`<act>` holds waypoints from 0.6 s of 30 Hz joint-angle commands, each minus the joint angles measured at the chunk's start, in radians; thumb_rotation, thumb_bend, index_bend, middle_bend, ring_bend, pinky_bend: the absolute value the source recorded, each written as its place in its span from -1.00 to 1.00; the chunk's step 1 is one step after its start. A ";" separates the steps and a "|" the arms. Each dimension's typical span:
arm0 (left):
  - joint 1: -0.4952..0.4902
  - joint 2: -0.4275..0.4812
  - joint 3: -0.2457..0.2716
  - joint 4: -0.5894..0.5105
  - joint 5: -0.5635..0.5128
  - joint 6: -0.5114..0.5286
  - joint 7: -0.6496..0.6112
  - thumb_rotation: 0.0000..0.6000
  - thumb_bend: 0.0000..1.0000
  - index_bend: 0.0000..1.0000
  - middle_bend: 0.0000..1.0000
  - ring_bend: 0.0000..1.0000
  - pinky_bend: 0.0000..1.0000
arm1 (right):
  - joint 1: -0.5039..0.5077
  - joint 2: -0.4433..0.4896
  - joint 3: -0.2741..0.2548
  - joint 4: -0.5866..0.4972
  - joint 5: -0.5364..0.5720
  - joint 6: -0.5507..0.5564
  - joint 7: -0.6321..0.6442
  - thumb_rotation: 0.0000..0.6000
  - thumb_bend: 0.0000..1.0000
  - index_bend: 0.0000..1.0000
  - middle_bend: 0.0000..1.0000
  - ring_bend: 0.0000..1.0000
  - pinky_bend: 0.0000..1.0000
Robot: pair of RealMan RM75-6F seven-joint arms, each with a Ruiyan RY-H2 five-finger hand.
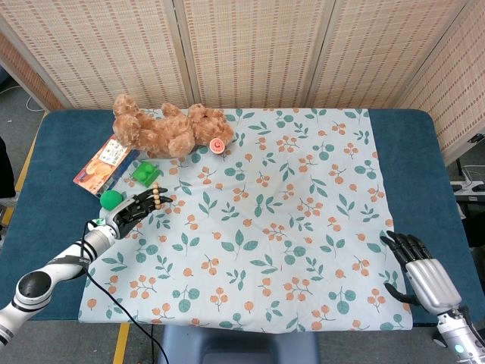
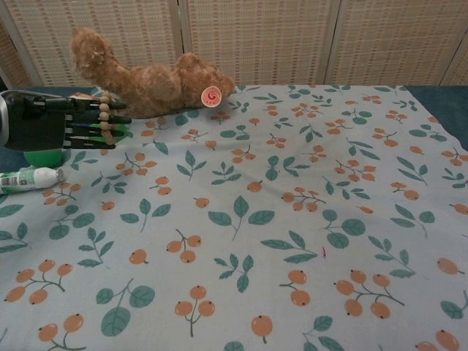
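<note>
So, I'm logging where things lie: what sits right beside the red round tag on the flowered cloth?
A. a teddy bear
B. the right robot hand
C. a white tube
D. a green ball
A: the red round tag lies against the teddy bear at the far left of the flowered cloth, with nothing else touching it.

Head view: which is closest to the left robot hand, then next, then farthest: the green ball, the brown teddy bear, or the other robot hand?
1. Round green ball, just beside the left robot hand.
2. Fluffy brown teddy bear, at the table's back.
3. Right robot hand, far across, front corner.
</note>
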State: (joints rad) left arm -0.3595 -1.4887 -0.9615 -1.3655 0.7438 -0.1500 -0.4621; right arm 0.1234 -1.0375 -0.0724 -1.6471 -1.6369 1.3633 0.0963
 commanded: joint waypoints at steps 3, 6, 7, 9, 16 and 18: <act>0.013 -0.015 -0.018 -0.002 -0.022 0.002 0.010 1.00 0.50 -0.67 -0.48 -0.81 -0.89 | 0.000 0.000 0.000 -0.001 -0.001 0.000 0.001 1.00 -0.60 -1.00 -1.00 -1.00 -1.00; 0.021 -0.022 -0.022 -0.005 -0.020 0.017 0.026 1.00 0.34 -0.60 -0.42 -0.79 -0.90 | 0.002 -0.001 -0.001 0.000 -0.001 -0.003 -0.001 1.00 -0.60 -1.00 -1.00 -1.00 -1.00; 0.025 -0.024 -0.024 -0.008 -0.021 0.022 0.030 1.00 0.29 -0.54 -0.36 -0.76 -0.90 | 0.002 -0.001 -0.001 -0.001 -0.001 -0.005 -0.002 1.00 -0.60 -1.00 -1.00 -1.00 -1.00; 0.029 -0.026 -0.023 -0.011 -0.020 0.035 0.034 1.00 0.23 -0.43 -0.21 -0.70 -0.91 | 0.003 -0.001 -0.001 -0.001 -0.001 -0.007 -0.004 1.00 -0.60 -1.00 -1.00 -1.00 -1.00; 0.028 -0.034 0.000 -0.017 -0.042 0.112 -0.005 0.97 0.13 0.10 0.18 -0.50 -0.91 | 0.002 -0.002 -0.001 -0.002 0.000 -0.006 -0.006 1.00 -0.59 -1.00 -1.00 -1.00 -1.00; 0.024 -0.031 0.009 -0.018 -0.045 0.117 -0.017 0.85 0.11 0.14 0.21 -0.48 -0.92 | 0.002 -0.002 -0.001 -0.002 0.000 -0.007 -0.006 1.00 -0.59 -1.00 -1.00 -1.00 -1.00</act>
State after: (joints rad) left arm -0.3322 -1.5206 -0.9603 -1.3822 0.7024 -0.0387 -0.4704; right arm 0.1258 -1.0394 -0.0735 -1.6487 -1.6364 1.3561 0.0902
